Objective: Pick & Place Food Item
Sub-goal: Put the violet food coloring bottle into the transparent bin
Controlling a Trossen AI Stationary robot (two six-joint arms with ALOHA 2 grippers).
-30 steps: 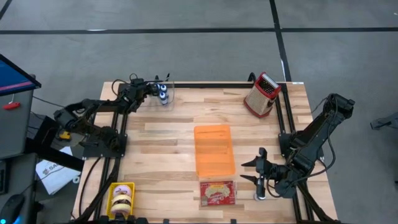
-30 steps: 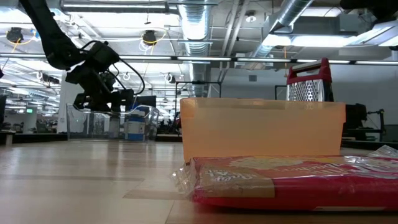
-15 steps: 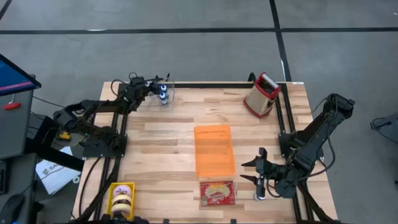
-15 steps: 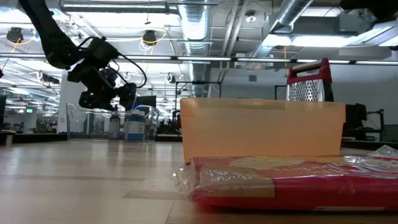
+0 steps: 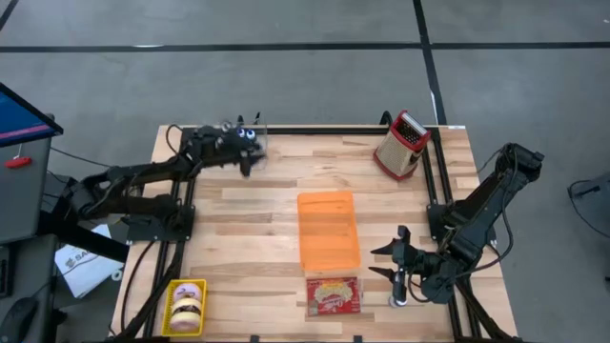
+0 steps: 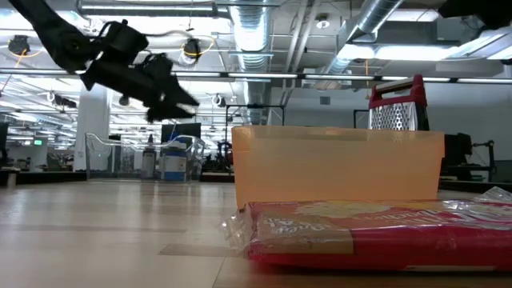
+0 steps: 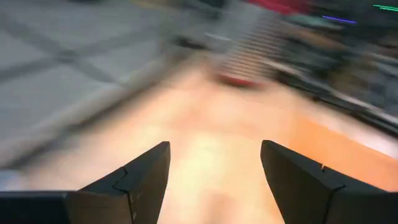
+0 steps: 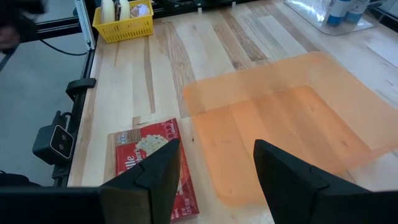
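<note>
The food item here is most likely the flat red packet of biscuits in clear wrap, which lies on the pale wooden surface just beside the near end of the translucent orange plastic tray; whether packet and tray touch cannot be told from above. The tray looks like the place to put it, though that is a judgement from the task wording alone.

The right tool hangs close to the packet, at its right side, with its two dark fingers partly open and nothing between them. In its wrist view the packet sits off toward one finger and not between the pair, so the tool should first be centred over the packet. A grasp across the short width seems wise (the wrap looks slippery and the ends are loose film), coming down low enough to catch the body and not the crinkled edge. Then lift clear of the tray's wall before moving over it.

The left tool is at the far left corner of the surface, raised above it, fingers apart and empty; it is well apart from the packet, and should stay out of the right arm's way.
</note>
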